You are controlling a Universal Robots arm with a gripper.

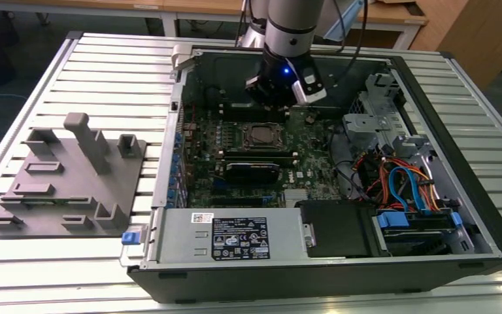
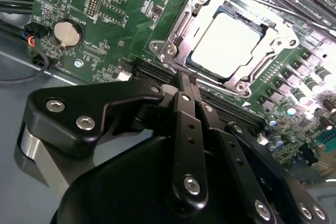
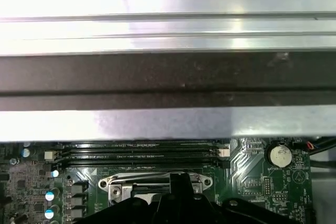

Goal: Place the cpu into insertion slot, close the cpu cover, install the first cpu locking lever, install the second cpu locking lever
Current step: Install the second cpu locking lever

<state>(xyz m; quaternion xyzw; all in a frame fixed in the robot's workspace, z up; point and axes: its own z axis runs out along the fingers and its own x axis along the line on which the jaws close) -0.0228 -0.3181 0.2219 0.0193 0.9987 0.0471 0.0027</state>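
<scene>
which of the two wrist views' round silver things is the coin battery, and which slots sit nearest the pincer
The coin battery is the large flat silver disc in its round holder. The long black memory slots lie nearest the pincer, between it and the cpu.

The exterior view looks down from high on the whole case [image 1: 460,216]; both wrist views sit close behind the gripper [image 2: 185,80], sharing the slot [image 3: 157,184] beyond it.

Pale square cpu [image 2: 227,45] flat in insertion slot [image 2: 275,59], silvery cpu cover [image 2: 181,22] closed around it.
</scene>
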